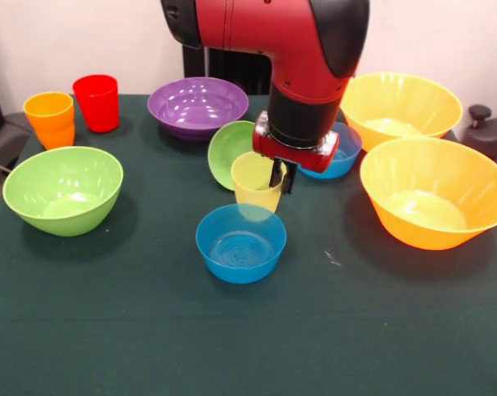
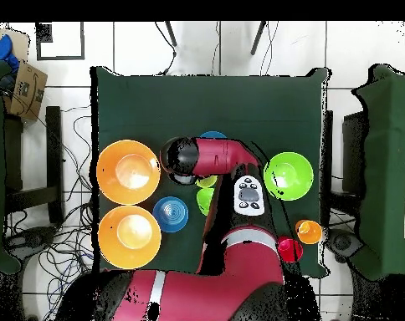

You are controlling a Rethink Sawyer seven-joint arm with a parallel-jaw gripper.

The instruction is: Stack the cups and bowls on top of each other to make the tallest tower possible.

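The pale yellow cup [image 1: 257, 183] hung upright in the grip of the Sawyer's gripper [image 1: 282, 175], its black fingers pinching the cup's rim, just behind the small blue bowl [image 1: 241, 242] on the green table [image 1: 149, 330]. Behind the gripper a small green bowl [image 1: 228, 148] stood tilted, another small blue bowl [image 1: 341, 154] lay beside it, and two large orange bowls [image 1: 434, 194] sat farther off.

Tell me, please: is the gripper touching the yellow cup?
Touching. In the front view the gripper has a dark finger down along the rim of the yellow cup, with no gap visible between them. The overhead view hides this under the arm.
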